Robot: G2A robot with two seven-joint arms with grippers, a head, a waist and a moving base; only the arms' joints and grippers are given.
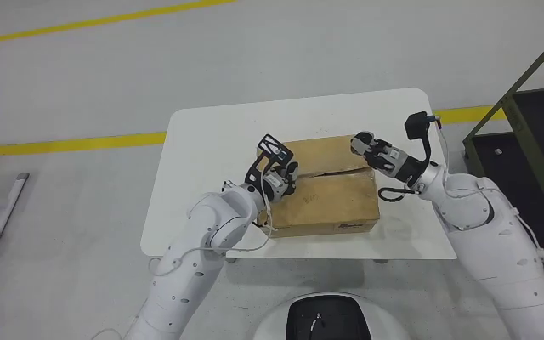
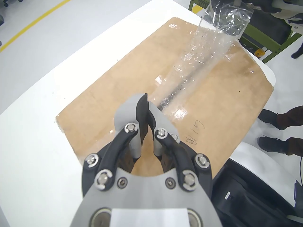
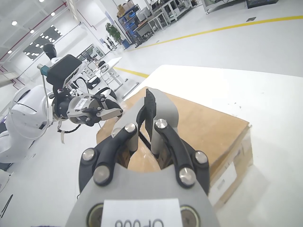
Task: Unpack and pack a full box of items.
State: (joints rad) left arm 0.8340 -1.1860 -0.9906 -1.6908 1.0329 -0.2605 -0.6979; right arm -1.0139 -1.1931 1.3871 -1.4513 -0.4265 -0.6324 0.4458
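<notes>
A brown cardboard box (image 1: 327, 200) lies flaps closed on the white table (image 1: 204, 170). My left gripper (image 2: 147, 101) hovers over the box's (image 2: 106, 90) near end, shut on a strip of clear tape (image 2: 201, 48). The strip runs along the centre seam and lifts off the far end, rising toward my right arm. In the top view my left gripper (image 1: 276, 153) is above the box's left part and my right gripper (image 1: 361, 143) above its far right corner. My right gripper (image 3: 150, 100) is shut over the box (image 3: 201, 124), with the left gripper (image 3: 119, 112) beyond it. Whether it pinches the tape is hidden.
A green metal cart (image 1: 510, 127) stands right of the table, close behind the box's far end (image 2: 272, 38). A person's shoes (image 2: 272, 119) are on the floor beside the table. Bare table surface (image 2: 47, 95) runs along the box's left side.
</notes>
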